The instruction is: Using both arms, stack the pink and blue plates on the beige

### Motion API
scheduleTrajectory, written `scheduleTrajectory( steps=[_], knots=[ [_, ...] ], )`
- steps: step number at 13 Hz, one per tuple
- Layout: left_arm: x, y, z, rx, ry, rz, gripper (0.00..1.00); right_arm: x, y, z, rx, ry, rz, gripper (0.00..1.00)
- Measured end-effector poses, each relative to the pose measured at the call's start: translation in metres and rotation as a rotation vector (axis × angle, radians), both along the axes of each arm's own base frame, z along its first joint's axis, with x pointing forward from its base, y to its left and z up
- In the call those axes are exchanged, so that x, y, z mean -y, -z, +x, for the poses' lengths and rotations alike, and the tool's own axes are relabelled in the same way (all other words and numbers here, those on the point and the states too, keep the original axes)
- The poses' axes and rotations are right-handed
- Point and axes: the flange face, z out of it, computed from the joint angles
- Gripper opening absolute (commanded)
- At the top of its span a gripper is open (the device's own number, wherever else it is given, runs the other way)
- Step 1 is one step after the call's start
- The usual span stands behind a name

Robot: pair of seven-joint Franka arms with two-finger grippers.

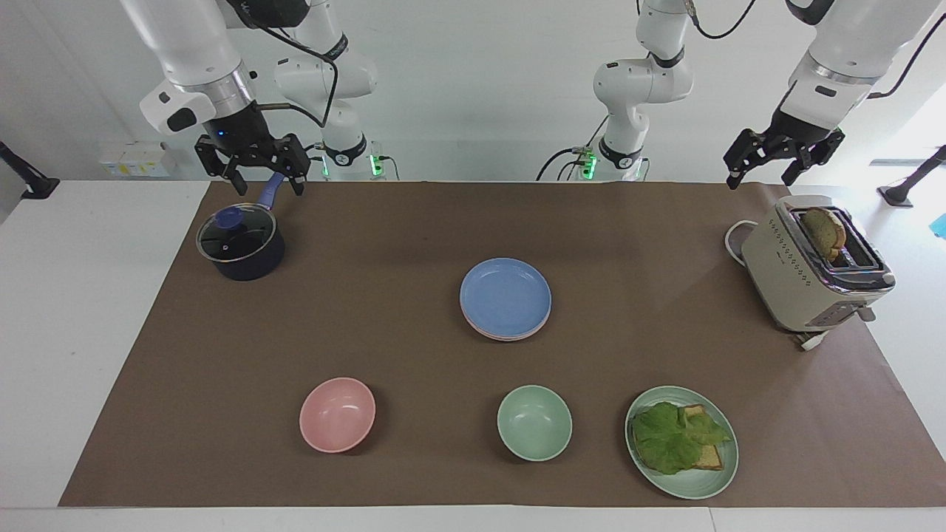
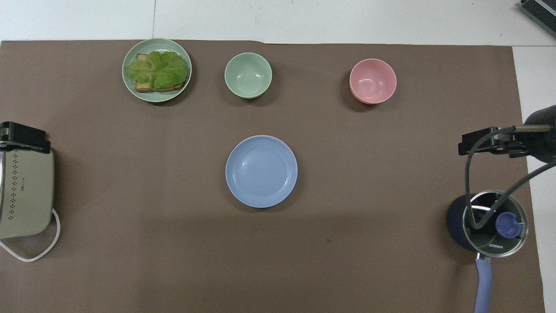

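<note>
The periwinkle blue plate (image 1: 505,295) (image 2: 261,171) lies on top of a stack in the middle of the brown mat. A thin pale pink plate rim (image 1: 511,337) shows just under it. The beige plate is hidden beneath them. My right gripper (image 1: 263,182) hangs open and empty in the air near the pot, at the right arm's end of the table. At the left arm's end, my left gripper (image 1: 761,174) waits open and empty, raised high above the table, close to the toaster. Neither gripper touches the stack.
A dark pot with a glass lid (image 1: 240,244) (image 2: 493,226) stands at the right arm's end. A beige toaster (image 1: 802,277) holding bread stands at the left arm's end. Farthest from the robots sit a pink bowl (image 1: 337,414), a green bowl (image 1: 534,423) and a green plate (image 1: 702,484) with lettuce toast.
</note>
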Motion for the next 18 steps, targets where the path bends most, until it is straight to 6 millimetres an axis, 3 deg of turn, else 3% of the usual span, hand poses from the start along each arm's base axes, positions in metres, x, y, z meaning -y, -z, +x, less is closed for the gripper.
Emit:
scheduleTrajectory(
  steps=[4, 7, 9, 13, 18],
  knots=[
    [0.000, 0.000, 0.000, 0.000, 0.000, 0.000, 1.00, 0.036, 0.011, -0.012, -0.027, 0.031, 0.002, 1.00],
    [0.000, 0.000, 0.000, 0.000, 0.000, 0.000, 1.00, 0.056, 0.003, -0.014, -0.035, -0.027, -0.021, 1.00],
    [0.000, 0.000, 0.000, 0.000, 0.000, 0.000, 1.00, 0.056, -0.005, -0.010, -0.045, -0.037, -0.023, 1.00],
    [0.000, 0.000, 0.000, 0.000, 0.000, 0.000, 1.00, 0.052, -0.002, -0.007, -0.049, -0.054, -0.025, 1.00],
    [0.000, 0.000, 0.000, 0.000, 0.000, 0.000, 1.00, 0.035, -0.025, -0.009, -0.003, -0.100, -0.071, 1.00]
  ],
)
